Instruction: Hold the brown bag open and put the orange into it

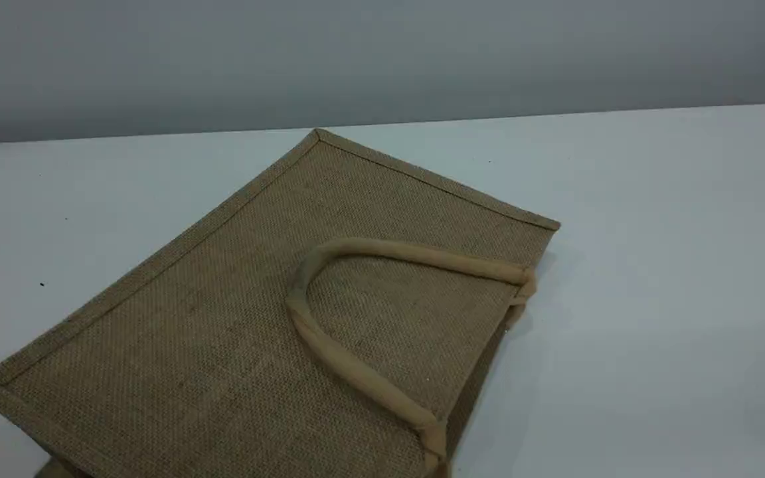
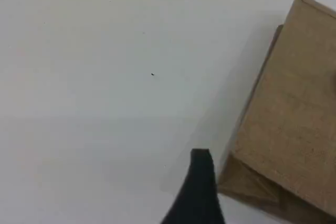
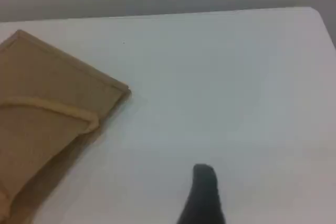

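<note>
1. Left wrist view: left gripper (image 2: 201, 166) jaws closed, fingertip near the brown bag's (image 2: 294, 103) folded corner.
2. Right gripper (image 3: 203, 179) closed too, I think clear of the bag; blurry.
3. I see the bag lying flat on the table (image 1: 655, 265), handle (image 1: 422, 256) across it.

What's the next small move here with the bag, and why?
Probably ease the right gripper toward the beige handle. The brown bag lies flat and closed on the table, handle folded over its top panel at the end nearer the right arm; the left gripper hangs beside the opposite end, and no orange is in view.
</note>
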Available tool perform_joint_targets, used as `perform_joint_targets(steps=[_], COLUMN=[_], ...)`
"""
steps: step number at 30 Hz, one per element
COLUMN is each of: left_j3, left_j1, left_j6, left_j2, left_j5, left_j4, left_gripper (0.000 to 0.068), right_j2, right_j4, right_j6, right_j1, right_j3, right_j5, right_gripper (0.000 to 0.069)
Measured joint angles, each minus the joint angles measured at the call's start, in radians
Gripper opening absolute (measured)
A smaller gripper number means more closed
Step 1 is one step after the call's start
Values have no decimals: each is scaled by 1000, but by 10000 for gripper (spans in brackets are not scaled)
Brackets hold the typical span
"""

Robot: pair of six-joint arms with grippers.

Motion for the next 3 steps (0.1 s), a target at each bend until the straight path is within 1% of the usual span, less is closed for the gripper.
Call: perform_joint_targets(steps=[3], left_j3=[0], left_j1=[0], left_j6=[0], left_j2=[0], left_j5=[0], left_j4=[0], left_gripper=[575], right_j2=[0], right_j4=[0], right_j6=[0], right_j1=[0], right_j3=[0], right_j5=[0], right_gripper=[509])
